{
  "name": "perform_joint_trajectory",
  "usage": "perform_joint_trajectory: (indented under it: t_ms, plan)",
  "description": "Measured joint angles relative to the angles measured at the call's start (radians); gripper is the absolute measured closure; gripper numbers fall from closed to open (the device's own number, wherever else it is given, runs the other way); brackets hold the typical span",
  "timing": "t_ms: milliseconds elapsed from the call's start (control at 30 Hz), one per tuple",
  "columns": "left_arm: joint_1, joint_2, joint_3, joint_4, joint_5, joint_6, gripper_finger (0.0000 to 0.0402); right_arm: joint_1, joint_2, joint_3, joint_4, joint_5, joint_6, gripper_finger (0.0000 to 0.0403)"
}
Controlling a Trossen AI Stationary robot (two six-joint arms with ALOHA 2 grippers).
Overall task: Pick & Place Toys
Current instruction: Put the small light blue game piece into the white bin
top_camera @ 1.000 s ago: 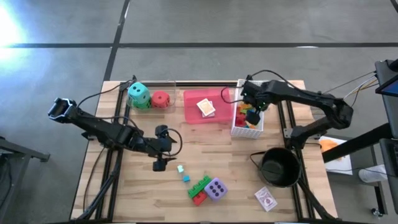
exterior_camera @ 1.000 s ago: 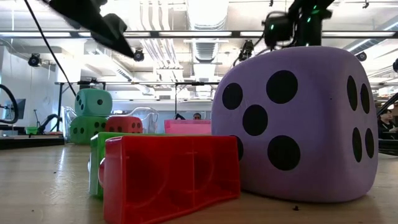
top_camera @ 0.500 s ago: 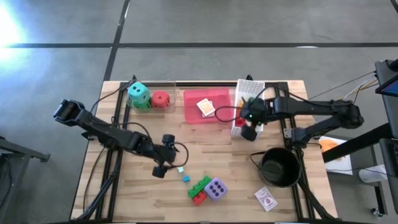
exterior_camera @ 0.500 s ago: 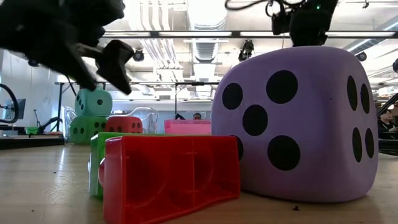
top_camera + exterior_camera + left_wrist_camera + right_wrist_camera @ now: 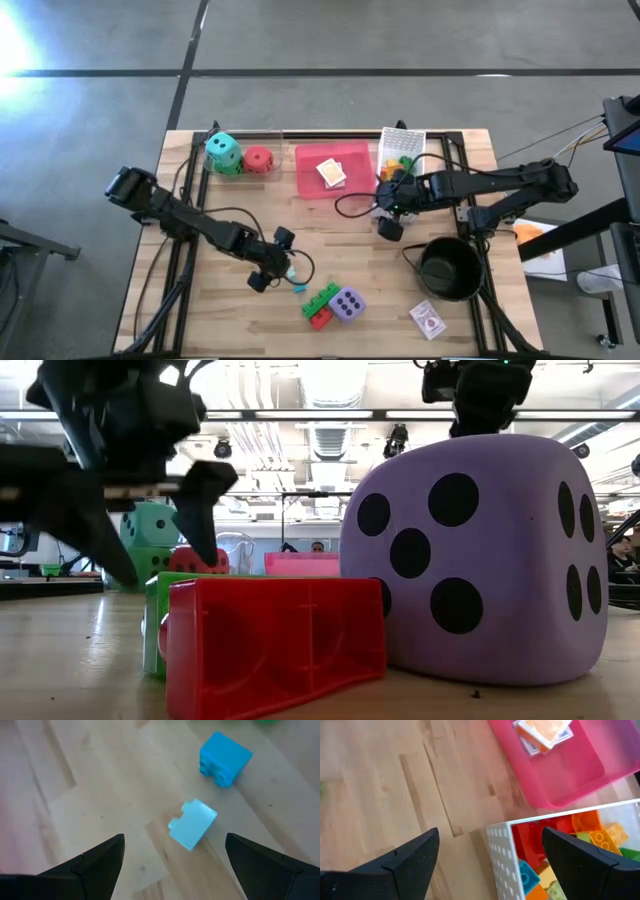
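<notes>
Two small blue bricks lie on the wooden table: a pale one (image 5: pixel 192 824) and a deeper blue one (image 5: pixel 225 759). My left gripper (image 5: pixel 172 870) hangs open, low over the pale brick (image 5: pixel 291 271), touching nothing. A purple die (image 5: pixel 347 304) sits near the front edge beside a green brick (image 5: pixel 322 297) and a red brick (image 5: pixel 318 320). My right gripper (image 5: pixel 388 228) is open and empty, just in front of the near left corner of the white basket (image 5: pixel 500 850), which holds several bricks. A card pack (image 5: pixel 427 320) lies at the front right.
A pink tray (image 5: pixel 345 185) with a card pack (image 5: pixel 332 173) stands at the back. A clear bin at the back left holds the teal die (image 5: pixel 223 150), a green die and the red die (image 5: pixel 258 160). A black pot (image 5: pixel 448 268) stands at the right.
My left gripper has come down and shifted toward the table's near edge, rolling as it went, and now hangs over the pale blue brick. My right gripper has swung from above the basket toward the near edge. Both have stayed open.
</notes>
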Motion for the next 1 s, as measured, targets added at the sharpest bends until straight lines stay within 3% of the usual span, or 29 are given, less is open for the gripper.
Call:
perform_joint_trajectory:
  t_ms: [300,600,733,1000]
  plan:
    - [-0.002,0.120,0.045,0.021,0.013,0.065,0.0055,0.040,0.075,0.000,0.029,0.015,0.003,0.0058]
    - [-0.001,0.141,0.050,0.020,0.064,0.084,0.0068,0.047,0.113,-0.002,0.040,0.014,0.000,0.0058]
    - [-0.001,0.141,0.049,0.016,0.101,0.084,0.0122,0.047,0.112,-0.002,0.042,0.014,0.002,0.0058]
    - [-0.002,0.143,0.047,0.007,0.142,0.081,0.0281,0.047,0.113,-0.002,0.047,0.012,0.011,0.0058]
